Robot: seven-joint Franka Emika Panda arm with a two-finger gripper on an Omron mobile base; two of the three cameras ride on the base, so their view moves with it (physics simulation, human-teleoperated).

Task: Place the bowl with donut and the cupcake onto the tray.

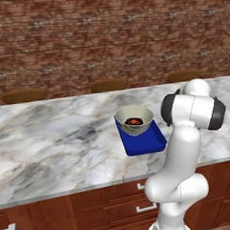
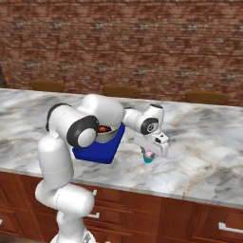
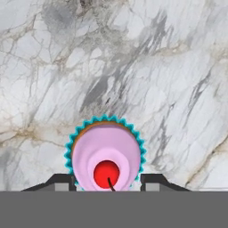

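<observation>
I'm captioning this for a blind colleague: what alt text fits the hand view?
A pink-frosted cupcake with a red cherry and teal wrapper sits between the gripper's two dark fingertips, seen from above on the grey-veined marble counter.

A long marble counter [image 1: 56,139], white with grey and tan veining, runs across in front of a brick wall and tops a row of reddish-brown wooden drawers with pale handles. Directly on it lies the deep-blue tray [image 1: 142,141], near the counter's front edge; the grey-beige bowl [image 1: 134,119] sits on the tray's far part, so the tray, not the stone, carries it. Just beside the tray, on its right in the right base view, the cupcake [image 2: 149,157] appears low against the marble, with pink icing and a teal wrapper.
</observation>
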